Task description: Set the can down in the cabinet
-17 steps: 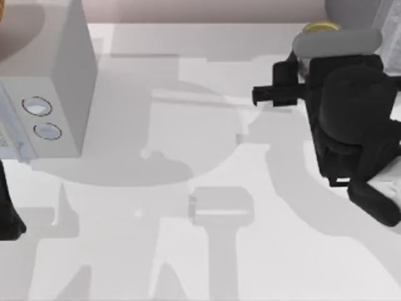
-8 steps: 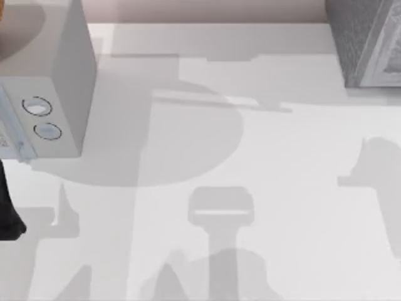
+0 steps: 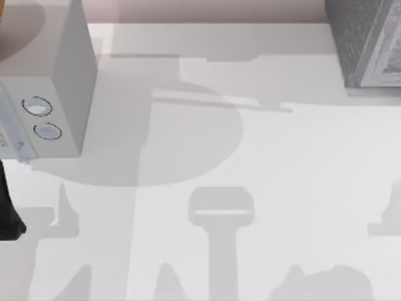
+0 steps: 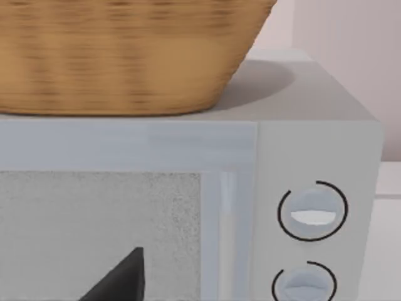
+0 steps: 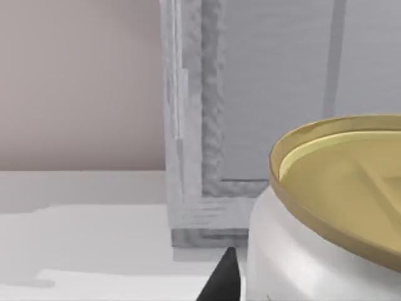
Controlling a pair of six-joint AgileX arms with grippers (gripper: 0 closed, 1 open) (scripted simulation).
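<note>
The can [image 5: 332, 207] looms close in the right wrist view, with a gold metal top and a white side. One dark fingertip [image 5: 224, 281] of my right gripper rests against its side, and the can hangs in that grip. Behind it stands the grey cabinet [image 5: 263, 94], whose corner also sits at the top view's far right [image 3: 366, 44]. My left arm [image 3: 7, 213] is parked at the table's left edge, and one of its dark fingertips [image 4: 119, 281] points at the microwave door.
A grey microwave [image 3: 56, 81] with two round knobs stands at the back left, its front showing in the left wrist view [image 4: 188, 207]. A wicker basket [image 4: 125, 56] sits on top of it. Arm shadows lie across the white table [image 3: 250, 157].
My right arm and the can it carries were near the cabinet at the back right one second ago. They have since left the top view, and the arm's shadow slid toward the front right.
</note>
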